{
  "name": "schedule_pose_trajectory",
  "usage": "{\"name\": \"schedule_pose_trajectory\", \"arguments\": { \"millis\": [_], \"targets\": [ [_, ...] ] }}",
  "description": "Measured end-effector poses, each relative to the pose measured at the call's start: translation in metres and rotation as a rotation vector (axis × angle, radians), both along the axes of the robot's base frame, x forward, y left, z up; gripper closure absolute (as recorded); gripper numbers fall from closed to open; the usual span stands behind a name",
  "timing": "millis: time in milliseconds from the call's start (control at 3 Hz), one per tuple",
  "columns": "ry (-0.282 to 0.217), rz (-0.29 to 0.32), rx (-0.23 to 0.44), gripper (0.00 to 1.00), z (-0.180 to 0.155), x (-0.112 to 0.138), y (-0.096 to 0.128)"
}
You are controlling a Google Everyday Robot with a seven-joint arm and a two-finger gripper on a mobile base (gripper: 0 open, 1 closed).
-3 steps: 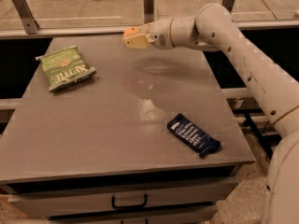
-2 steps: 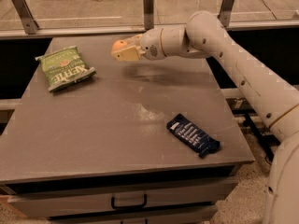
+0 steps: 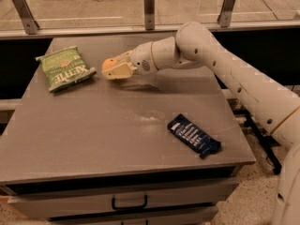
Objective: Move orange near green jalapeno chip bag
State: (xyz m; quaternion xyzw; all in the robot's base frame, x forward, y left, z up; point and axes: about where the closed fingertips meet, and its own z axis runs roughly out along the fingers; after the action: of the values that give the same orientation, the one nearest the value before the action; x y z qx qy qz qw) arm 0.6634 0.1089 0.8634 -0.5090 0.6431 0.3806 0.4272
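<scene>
The gripper [image 3: 111,69] hung low over the table [image 3: 117,139], its jaws opening around the orange [image 3: 108,63], which sat between them, just right of the green jalapeno chip bag [image 3: 65,69], apart from it.

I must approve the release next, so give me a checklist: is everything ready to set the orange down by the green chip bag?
1. The orange is in the gripper: ok.
2. The gripper is just right of the green jalapeno chip bag: ok.
3. Bare table between bag and gripper: ok.
4. The orange touches the table: cannot tell.
5. The dark blue bar lies well apart, front right: ok.
</scene>
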Motion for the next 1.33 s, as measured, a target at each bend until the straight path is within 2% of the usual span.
{"name": "schedule_pose_trajectory", "arguments": {
  "millis": [333,1000,1333],
  "targets": [
    [0.026,0.039,-0.006,0.59,-0.012,-0.013,0.014],
    [0.042,0.093,0.018,0.12,-0.025,-0.016,0.043],
    [0.032,0.094,0.031,0.0,-0.021,-0.017,0.046]
  ]
}}
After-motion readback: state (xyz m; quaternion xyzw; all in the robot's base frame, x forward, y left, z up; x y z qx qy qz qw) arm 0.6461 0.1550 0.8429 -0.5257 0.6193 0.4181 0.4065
